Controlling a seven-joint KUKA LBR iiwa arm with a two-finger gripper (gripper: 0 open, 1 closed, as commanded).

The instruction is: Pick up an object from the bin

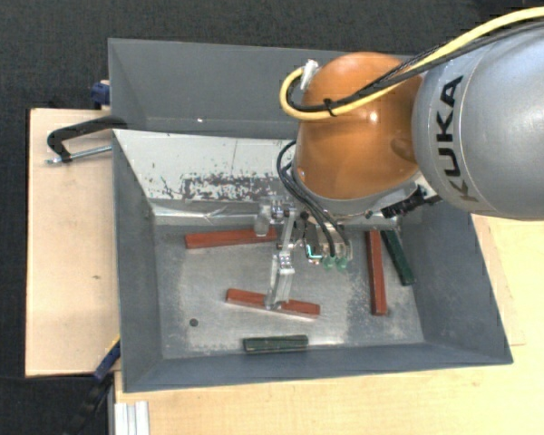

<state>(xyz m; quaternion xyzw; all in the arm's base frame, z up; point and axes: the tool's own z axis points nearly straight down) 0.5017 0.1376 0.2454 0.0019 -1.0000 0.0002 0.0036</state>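
Note:
My gripper (278, 288) hangs below the orange wrist cover, in the middle of the bin. Its tip comes down onto a flat red stick (298, 309) that lies slightly slanted on the bin floor. The tip meets that stick near its middle. A second red stick (219, 239) lies flat further back, to the left of the gripper body. A dark green stick (275, 343) rests along the front wall, just below the gripper.
At the right side, a third red stick (377, 277) lies lengthwise, with another dark green stick (399, 258) beside it. A small dark speck (193, 323) sits on the floor at the left front. The arm and its cover hide the bin's back right.

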